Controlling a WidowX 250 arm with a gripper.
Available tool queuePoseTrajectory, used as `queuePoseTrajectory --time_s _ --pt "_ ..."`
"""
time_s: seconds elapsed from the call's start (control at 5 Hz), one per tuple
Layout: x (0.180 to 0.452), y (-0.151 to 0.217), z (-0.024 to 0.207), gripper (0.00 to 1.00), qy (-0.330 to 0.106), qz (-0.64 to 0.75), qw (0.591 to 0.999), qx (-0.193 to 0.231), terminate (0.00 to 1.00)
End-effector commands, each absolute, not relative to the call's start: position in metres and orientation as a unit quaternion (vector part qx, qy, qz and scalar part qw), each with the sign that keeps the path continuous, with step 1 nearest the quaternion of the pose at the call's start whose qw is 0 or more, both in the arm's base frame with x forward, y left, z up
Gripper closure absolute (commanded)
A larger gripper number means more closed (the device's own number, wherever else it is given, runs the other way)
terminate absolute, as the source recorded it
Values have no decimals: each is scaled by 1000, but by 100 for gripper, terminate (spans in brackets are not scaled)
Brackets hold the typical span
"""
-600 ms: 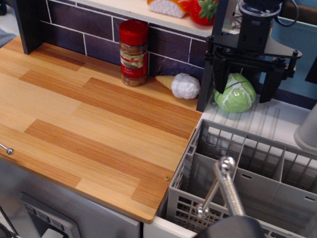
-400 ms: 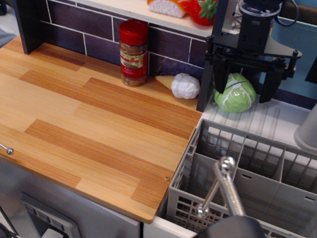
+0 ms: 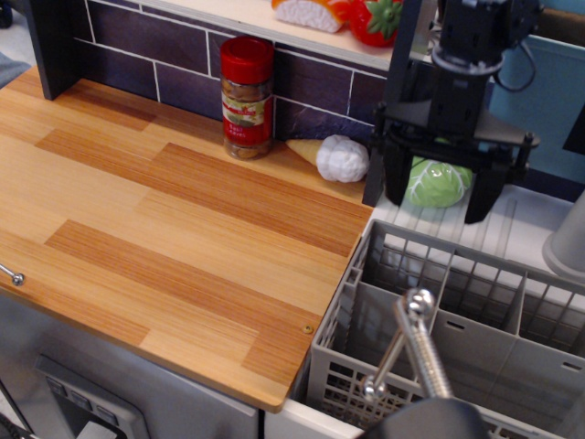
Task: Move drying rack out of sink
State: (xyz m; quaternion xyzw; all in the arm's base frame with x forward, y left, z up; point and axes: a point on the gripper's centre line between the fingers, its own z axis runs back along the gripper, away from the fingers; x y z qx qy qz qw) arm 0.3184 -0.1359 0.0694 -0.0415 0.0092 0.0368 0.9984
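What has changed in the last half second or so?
The end effector has dropped lower toward the drying rack, fingers still spread and empty, now covering more of the green cabbage. Nothing gripped or released. Rack, spice jar and faucet are unmoved.

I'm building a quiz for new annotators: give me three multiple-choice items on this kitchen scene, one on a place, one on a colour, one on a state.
1. Where does the drying rack sit?
A. on the wooden counter
B. at the sink, right of the counter
C. on the upper shelf

2. What colour is the spice jar's lid?
A. red
B. green
C. white

3. How does the gripper stand?
A. shut on the rack
B. open, holding nothing
C. shut on the jar

Answers:
1. B, the rack lies past the counter's right edge, by the faucet.
2. A, the jar has a red cap.
3. B, its fingers hang spread above the rack, before the cabbage.
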Motion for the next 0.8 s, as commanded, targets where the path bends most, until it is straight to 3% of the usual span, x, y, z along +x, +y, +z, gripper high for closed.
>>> queuePoseTrajectory --time_s 0.0,0.6 --pt "316 -151 49 0 -17 39 998 -53 0" --pt "313 -162 11 0 -15 64 998 -24 0"
